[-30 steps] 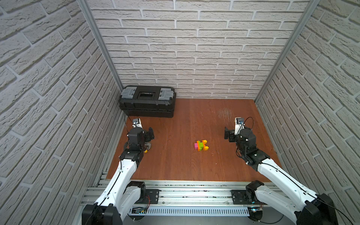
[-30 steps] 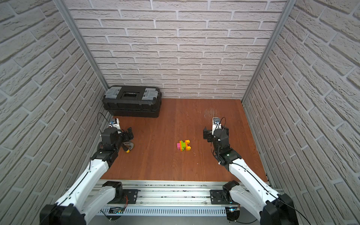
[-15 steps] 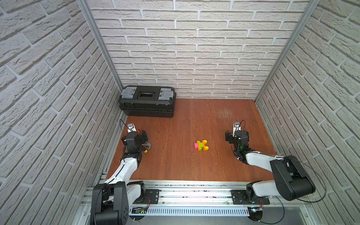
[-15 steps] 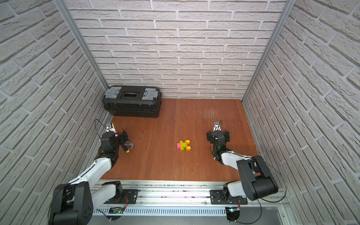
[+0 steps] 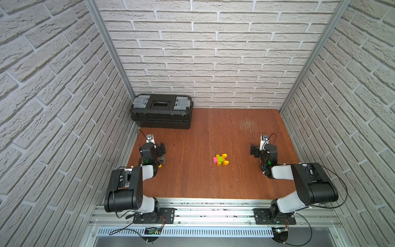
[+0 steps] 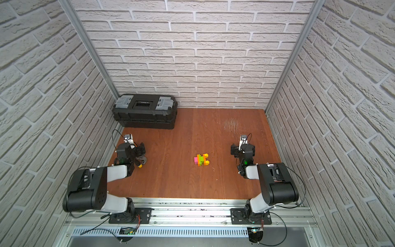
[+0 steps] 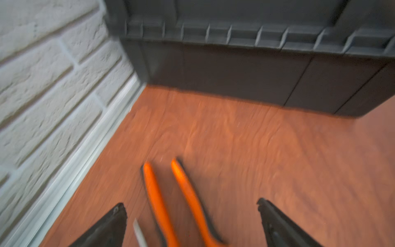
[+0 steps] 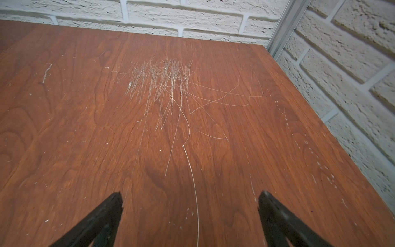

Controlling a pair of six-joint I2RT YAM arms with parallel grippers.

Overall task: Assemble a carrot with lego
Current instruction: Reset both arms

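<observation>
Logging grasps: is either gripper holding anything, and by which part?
Nothing is held. The left gripper and right gripper are both open; the pliers lie loose beneath the left one.

Looking at carrot (image 5: pixel 221 160) now: pink end, lime green and orange through the middle, yellow bits. Over to table (image 8: pixel 85 128): reddish-brown wood grain, crossed with pale scratches (image 8: pixel 164 81). Then toolbox (image 5: pixel 162 115): black, grey latches (image 5: pixel 141 102). Next, pliers (image 7: pixel 152 192): bright orange handles. All round, walls (image 5: pixel 213 53): off-white brick pattern, grey joints. Finally arms (image 5: pixel 282 172): black joints, white links. Silver posts (image 5: pixel 111 49), silver rail (image 5: pixel 213 213).
</observation>
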